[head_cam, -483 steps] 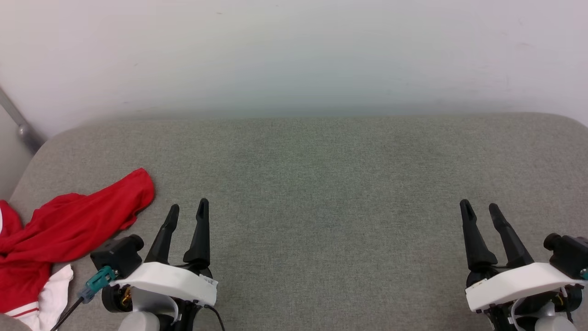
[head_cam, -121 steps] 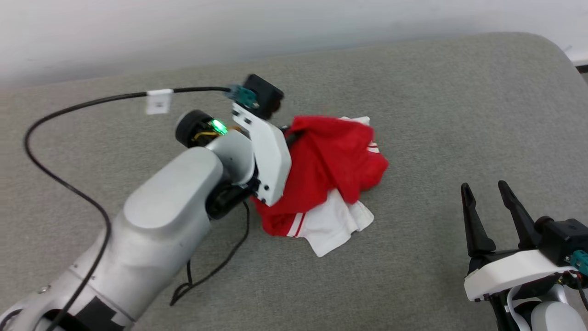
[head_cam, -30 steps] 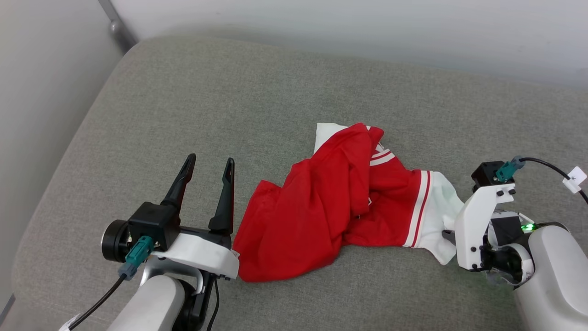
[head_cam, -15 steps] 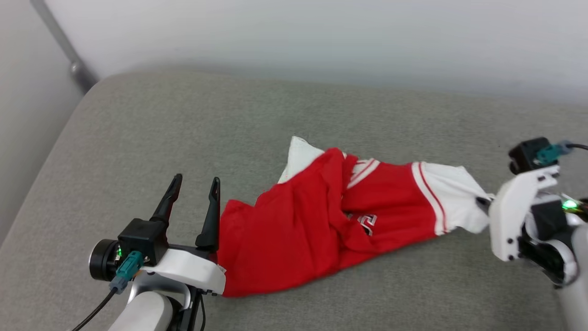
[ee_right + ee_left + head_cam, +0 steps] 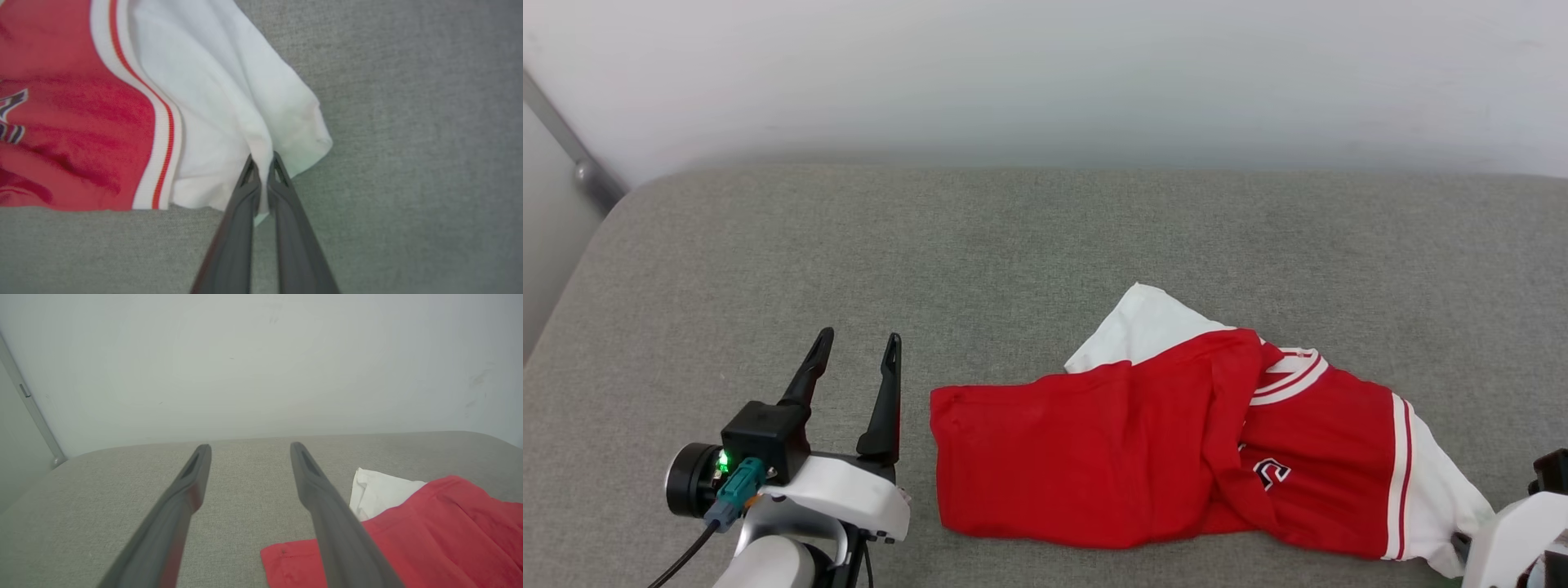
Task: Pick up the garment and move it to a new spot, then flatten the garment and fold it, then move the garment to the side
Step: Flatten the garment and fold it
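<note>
Grey cushion (image 5: pixel 1013 237) all round. Nearest, at the bottom right, the right gripper (image 5: pixel 263 160) is clamped tight on the garment (image 5: pixel 1094 461) by its white sleeve (image 5: pixel 229 98). The left gripper (image 5: pixel 860 336) gapes wide, its fingers (image 5: pixel 886 392) just left of the red hem (image 5: pixel 947 445), apart from it. Farther back, pale wall (image 5: pixel 1045 73).

Head overhead; wrists close; garment (image 5: pixel 1094 457) shared
</note>
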Tool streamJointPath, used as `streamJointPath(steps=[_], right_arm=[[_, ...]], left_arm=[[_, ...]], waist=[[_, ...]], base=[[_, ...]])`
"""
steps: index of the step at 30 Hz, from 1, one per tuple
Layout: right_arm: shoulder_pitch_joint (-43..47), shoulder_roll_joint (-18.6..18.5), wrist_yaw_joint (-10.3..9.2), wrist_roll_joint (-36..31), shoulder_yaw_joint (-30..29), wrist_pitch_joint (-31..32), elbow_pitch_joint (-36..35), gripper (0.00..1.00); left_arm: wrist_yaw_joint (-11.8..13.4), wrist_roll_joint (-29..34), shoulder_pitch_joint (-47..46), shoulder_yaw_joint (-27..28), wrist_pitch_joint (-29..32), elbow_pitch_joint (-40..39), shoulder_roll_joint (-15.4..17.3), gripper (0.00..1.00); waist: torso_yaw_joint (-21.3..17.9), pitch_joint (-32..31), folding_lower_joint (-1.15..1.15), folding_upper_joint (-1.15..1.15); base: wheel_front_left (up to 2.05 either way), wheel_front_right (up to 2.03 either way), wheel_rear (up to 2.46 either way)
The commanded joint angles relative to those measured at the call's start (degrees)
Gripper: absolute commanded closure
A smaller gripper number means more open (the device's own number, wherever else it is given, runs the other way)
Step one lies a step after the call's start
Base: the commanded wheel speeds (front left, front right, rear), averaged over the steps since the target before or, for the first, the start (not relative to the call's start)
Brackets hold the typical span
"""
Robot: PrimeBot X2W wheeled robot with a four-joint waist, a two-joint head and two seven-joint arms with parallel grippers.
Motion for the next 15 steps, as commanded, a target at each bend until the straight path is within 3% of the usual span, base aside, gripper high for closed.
streamJointPath(steps=[1,7,15], right_arm=[[0.0,0.4,-0.04,0.0,0.0,-1.3,0.3,0.00],[-2.5,1.7,-0.04,-2.1,0.5,-15.1,1.4,0.00],[-3.6,2.5,-0.03,-5.6,1.8,-28.8,-3.7,0.00]], left_arm=[[0.3,-0.2,0.5,0.2,0.1,-0.2,0.2,0.00],[1.3,-0.8,2.2,1.1,0.6,-0.7,1.2,0.00],[2.3,-1.0,4.0,0.8,2.0,-1.7,2.1,0.00]], waist=[[-0.1,0.0,0.00,0.00],[-1.3,-0.6,0.00,0.00],[-1.5,-3.1,0.00,0.00]], base=[[0.00,0.00,0.00],[0.00,0.00,0.00],[0.00,0.00,0.00]])
